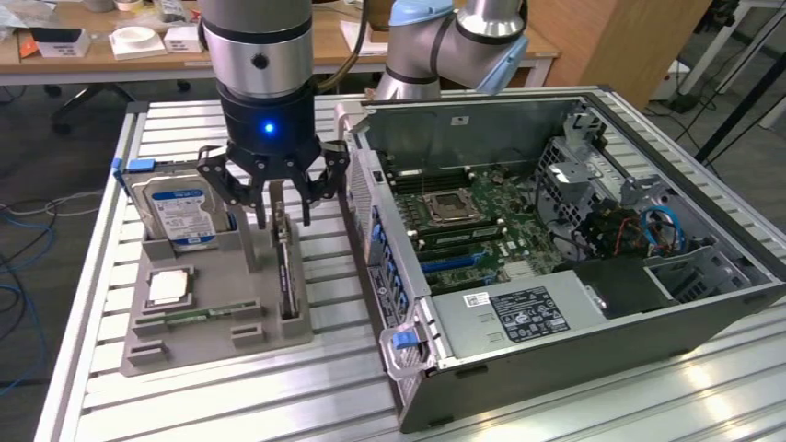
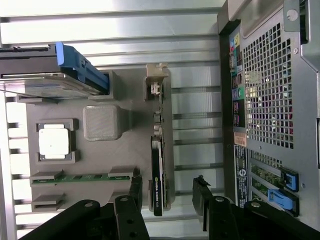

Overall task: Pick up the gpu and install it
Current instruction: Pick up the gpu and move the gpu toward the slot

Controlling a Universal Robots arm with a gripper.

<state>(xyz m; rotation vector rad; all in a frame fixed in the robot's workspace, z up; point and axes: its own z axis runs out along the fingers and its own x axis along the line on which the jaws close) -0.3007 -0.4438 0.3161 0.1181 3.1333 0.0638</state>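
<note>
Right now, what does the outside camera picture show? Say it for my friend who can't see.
A robot arm's open gripper hangs just over the gpu, which stands on edge in a grey holder beside a hard drive. To the exterior view's right sits an open computer case on the slatted metal table.

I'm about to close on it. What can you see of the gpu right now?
The gpu is a thin card standing upright on its long edge in a slot of the grey holder, on the side nearest the case. It is seen edge-on, with a silver metal bracket at one end, green board along the middle and a black cooler at the other end. It looks seated, not lifted. The open end effector straddles it, one finger on each side, with gaps visible. Only the holder appears to touch it.
</note>
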